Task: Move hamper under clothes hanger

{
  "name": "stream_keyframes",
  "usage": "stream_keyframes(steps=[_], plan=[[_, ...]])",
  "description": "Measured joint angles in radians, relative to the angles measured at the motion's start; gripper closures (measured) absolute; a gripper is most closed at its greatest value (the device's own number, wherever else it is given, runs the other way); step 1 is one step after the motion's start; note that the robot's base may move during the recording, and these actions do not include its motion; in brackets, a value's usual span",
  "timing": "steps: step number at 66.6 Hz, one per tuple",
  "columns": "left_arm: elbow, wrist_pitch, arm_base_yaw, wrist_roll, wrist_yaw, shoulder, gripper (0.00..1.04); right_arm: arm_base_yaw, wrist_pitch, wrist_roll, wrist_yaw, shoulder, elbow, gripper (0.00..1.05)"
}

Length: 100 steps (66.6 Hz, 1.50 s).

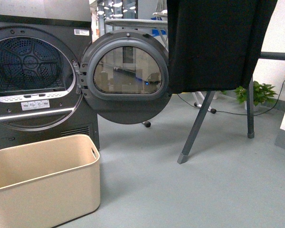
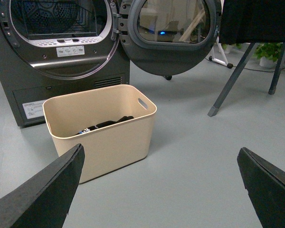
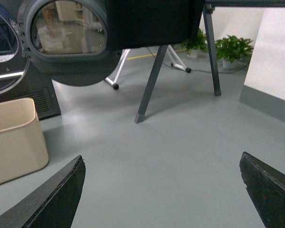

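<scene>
Here is the hamper (image 1: 52, 190), sitting on the floor right in front of the dryer (image 1: 38, 109), below the open drum, with the round dryer door (image 1: 126, 78) swung out beside it. It is well apart from the clothes hanger (image 1: 195, 127), whose angled legs stand off to the robot's right with a black garment (image 1: 213, 42) draped over the bar. From the left wrist view a dark item (image 2: 107, 125) shows lying in the bottom of the hamper. The left gripper (image 2: 160, 151) is spread wide with nothing between its fingers (image 2: 47, 190), and it faces the hamper from a little way off without touching it. The right gripper (image 3: 161, 159) is spread wide and empty too, looking over bare floor (image 3: 180, 142) towards the hanger's legs, the hamper just at the edge of its picture. So the move looks not yet begun; this reads as the approach. Next, I'd say, an arm needs to reach the hamper's rim or slot handle, take hold or push, and slide it across the open floor to the right until it sits under that hanging garment, steering clear of the door and the near leg.
</scene>
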Motion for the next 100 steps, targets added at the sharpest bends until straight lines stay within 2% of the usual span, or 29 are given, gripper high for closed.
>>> stream_keyframes(steps=[100], plan=[[0.0,0.0,0.0,0.0,0.0,0.002,0.07,0.0,0.001,0.0,0.003,0.0,0.0,0.08]])
